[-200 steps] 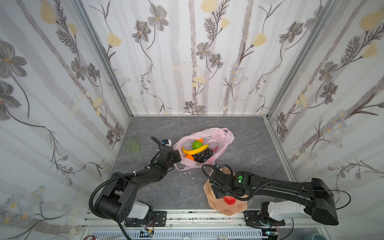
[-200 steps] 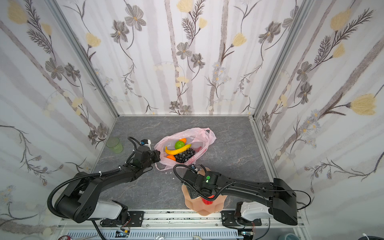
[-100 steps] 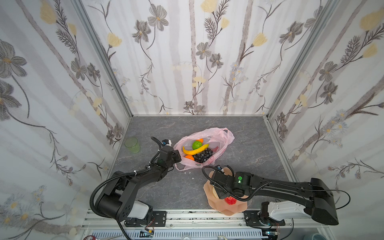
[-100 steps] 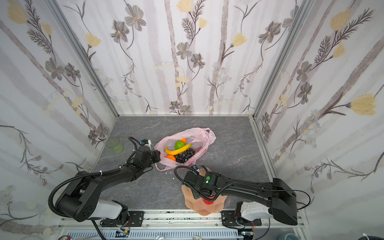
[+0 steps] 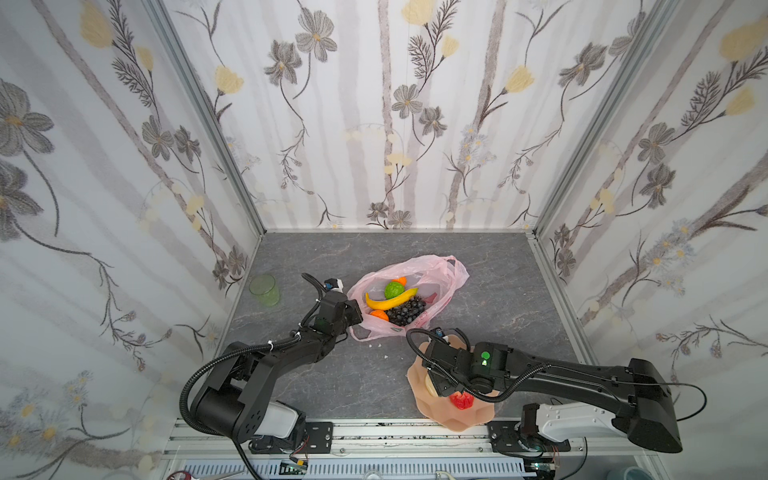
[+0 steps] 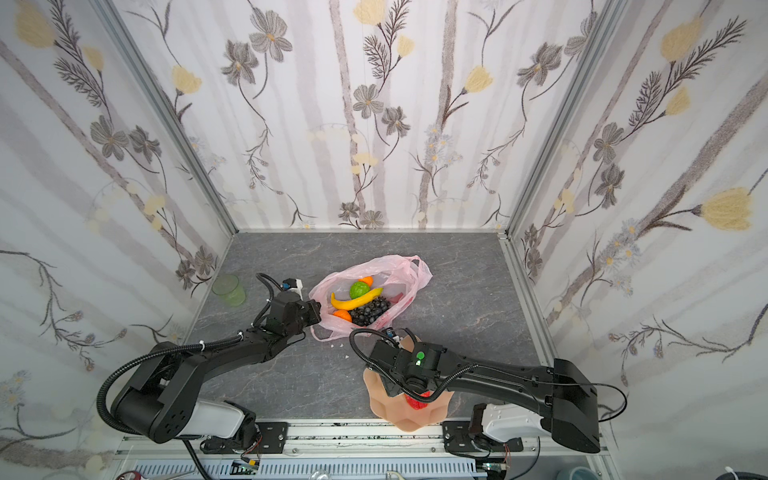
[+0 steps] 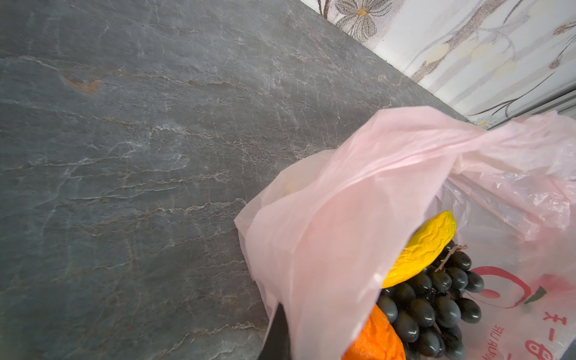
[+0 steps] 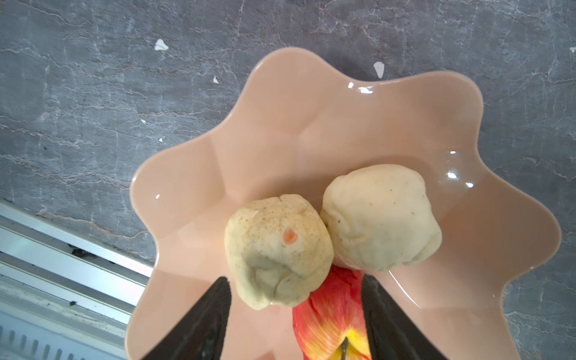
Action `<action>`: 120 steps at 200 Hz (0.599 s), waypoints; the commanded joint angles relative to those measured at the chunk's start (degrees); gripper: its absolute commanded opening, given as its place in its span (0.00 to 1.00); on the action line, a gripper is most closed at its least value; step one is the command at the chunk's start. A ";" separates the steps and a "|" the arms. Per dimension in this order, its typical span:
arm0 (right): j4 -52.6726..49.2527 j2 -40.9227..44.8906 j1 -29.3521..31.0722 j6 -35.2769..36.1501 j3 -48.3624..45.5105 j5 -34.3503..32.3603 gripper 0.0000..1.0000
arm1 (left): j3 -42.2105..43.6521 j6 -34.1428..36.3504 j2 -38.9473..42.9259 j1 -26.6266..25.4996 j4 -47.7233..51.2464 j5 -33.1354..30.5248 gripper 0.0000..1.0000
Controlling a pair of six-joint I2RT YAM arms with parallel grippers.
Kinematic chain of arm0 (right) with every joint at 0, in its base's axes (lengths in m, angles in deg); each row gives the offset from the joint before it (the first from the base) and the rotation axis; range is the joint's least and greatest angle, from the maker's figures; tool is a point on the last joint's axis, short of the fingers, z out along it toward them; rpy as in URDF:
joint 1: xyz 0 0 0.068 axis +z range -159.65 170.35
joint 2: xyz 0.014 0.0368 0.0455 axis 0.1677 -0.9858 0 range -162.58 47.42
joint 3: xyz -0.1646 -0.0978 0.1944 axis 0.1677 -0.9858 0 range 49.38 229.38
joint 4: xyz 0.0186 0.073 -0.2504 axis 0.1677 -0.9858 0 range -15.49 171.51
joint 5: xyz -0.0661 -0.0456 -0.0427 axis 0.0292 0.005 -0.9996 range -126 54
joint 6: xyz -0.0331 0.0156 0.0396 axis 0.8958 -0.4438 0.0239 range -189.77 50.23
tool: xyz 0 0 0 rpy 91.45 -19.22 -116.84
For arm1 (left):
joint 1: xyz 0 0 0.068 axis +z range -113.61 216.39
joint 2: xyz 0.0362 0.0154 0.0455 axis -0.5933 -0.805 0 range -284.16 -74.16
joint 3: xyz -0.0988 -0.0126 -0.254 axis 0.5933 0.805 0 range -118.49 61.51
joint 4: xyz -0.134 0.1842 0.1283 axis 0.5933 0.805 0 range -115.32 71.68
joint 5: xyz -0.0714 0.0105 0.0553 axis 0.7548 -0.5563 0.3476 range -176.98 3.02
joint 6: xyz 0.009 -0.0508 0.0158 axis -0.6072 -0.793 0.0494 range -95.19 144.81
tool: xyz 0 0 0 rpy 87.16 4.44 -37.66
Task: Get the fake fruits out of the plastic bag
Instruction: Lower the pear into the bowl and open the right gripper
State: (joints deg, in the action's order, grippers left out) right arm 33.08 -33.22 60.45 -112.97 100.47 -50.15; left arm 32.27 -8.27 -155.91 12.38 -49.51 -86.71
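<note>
— What stands farthest left?

— A green translucent plastic cup (image 5: 263, 289), upright by the wall, well apart from my left gripper (image 5: 358, 311).

— And that gripper?

— Pinched tight on the left rim of the thin translucent pink plastic bag (image 5: 451, 274), mid-table. Inside lie a yellow toy banana (image 5: 390, 300), a green bumpy fruit (image 5: 394, 289), a dark purple grape bunch (image 5: 405, 311), one orange (image 5: 379, 316) beside the grapes, and a second orange (image 5: 401, 280) behind the green fruit.

— Your right side?

— My right gripper (image 8: 294, 279) hangs over the peach wavy-edged plate (image 8: 311, 93), jaws spread wide, gripping nothing. Two beige buns (image 8: 277, 252) (image 8: 380, 218) touch each other there. A red apple (image 8: 333, 308) lies against them, between my fingers (image 8: 212, 314).
</note>
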 commanded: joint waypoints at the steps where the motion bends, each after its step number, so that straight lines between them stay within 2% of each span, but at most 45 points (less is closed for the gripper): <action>1: 0.84 0.21 -0.05 0.19 1.30 -2.46 0.68 | -0.48 -0.32 -0.04 -0.16 -1.13 0.82 0.07; 71: 0.63 1.01 -2.04 1.46 5.65 -8.20 0.68 | -0.55 0.57 0.88 -1.09 -1.13 -0.27 0.07; 120: 4.76 0.88 -9.25 5.16 11.03 -10.90 0.69 | -0.34 1.53 2.03 -2.08 -1.03 -1.66 0.07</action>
State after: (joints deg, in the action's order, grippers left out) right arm 33.56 -32.33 53.83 -109.98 109.50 -58.08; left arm 32.21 -7.66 -154.64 10.70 -49.51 -87.01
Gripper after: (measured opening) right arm 0.693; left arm 0.070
